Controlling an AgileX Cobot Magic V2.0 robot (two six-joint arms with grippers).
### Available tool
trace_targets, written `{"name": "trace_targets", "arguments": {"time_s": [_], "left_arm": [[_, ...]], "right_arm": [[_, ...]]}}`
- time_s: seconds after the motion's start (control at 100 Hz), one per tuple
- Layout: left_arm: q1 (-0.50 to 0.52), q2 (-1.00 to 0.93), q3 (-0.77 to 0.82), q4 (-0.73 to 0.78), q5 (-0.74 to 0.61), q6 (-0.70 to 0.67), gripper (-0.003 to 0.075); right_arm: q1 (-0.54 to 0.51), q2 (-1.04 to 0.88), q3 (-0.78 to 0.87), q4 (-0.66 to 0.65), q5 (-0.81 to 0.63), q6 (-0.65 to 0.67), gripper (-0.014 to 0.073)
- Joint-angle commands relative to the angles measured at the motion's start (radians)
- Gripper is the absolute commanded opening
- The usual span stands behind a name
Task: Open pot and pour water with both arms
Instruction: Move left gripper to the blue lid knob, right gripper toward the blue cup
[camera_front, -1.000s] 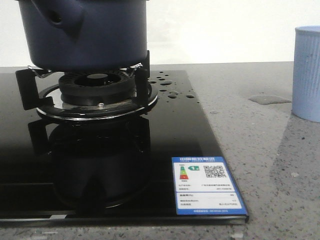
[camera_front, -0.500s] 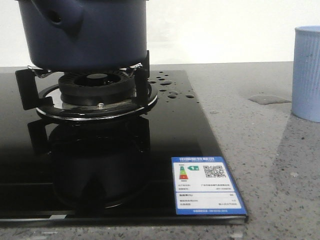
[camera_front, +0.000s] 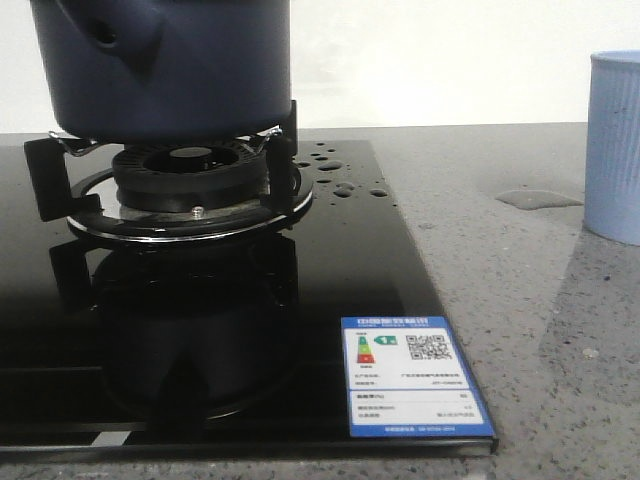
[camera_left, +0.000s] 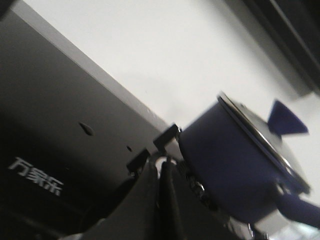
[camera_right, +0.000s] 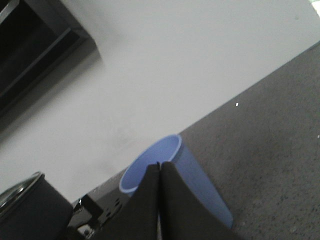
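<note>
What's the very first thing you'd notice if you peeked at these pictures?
The big dark blue pot sitting on the burner of a shiny black stove, its lid on. Then the pale blue cup on the grey counter at the far right, with water drops on the glass between them.

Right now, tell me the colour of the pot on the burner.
Dark navy blue, matte; the pot shows best in the front view.
</note>
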Motion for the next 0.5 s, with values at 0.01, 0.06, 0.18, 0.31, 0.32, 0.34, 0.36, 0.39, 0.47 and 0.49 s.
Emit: {"name": "trace_targets", "arguments": {"time_s": [0.01, 0.06, 0.18, 0.31, 0.32, 0.34, 0.36, 0.39, 0.47, 0.49], "left_arm": [[0.002, 0.123, -0.15, 0.045, 0.076, 0.075, -0.0019], [-0.003, 0.192, -0.227, 0.045, 0.135, 0.156, -0.0019], [-0.034, 0.373, -0.436, 0.038, 0.267, 0.317, -0.0018], [-0.074, 0.547, -0.655, 0.0, 0.291, 0.45, -0.0018], [-0.075, 0.555, -0.665, -0.01, 0.293, 0.457, -0.0018], [-0.081, 0.577, -0.694, -0.026, 0.297, 0.474, -0.0018], [-0.083, 0.598, -0.722, -0.04, 0.301, 0.492, -0.0018], [-0.087, 0.625, -0.757, -0.082, 0.313, 0.518, -0.0017], [-0.097, 0.696, -0.841, -0.214, 0.385, 0.625, -0.0017], [-0.097, 0.712, -0.856, -0.266, 0.411, 0.661, -0.0017]], "right_arm": [[-0.007, 0.058, -0.112, -0.001, 0.083, 0.0, -0.0067], [-0.007, 0.087, -0.158, -0.001, 0.136, 0.0, -0.0067], [-0.007, 0.16, -0.28, 0.028, 0.223, 0.0, -0.0067], [-0.007, 0.225, -0.393, 0.077, 0.29, -0.002, -0.0067], [-0.007, 0.228, -0.405, 0.077, 0.296, -0.002, -0.0067], [-0.007, 0.237, -0.416, 0.077, 0.303, -0.002, -0.0067], [-0.007, 0.245, -0.432, 0.078, 0.307, -0.002, -0.0067], [-0.007, 0.255, -0.458, 0.079, 0.317, -0.002, -0.0067], [-0.007, 0.275, -0.508, 0.09, 0.341, -0.026, -0.0067], [-0.007, 0.28, -0.52, 0.097, 0.35, -0.038, -0.0067]]}}
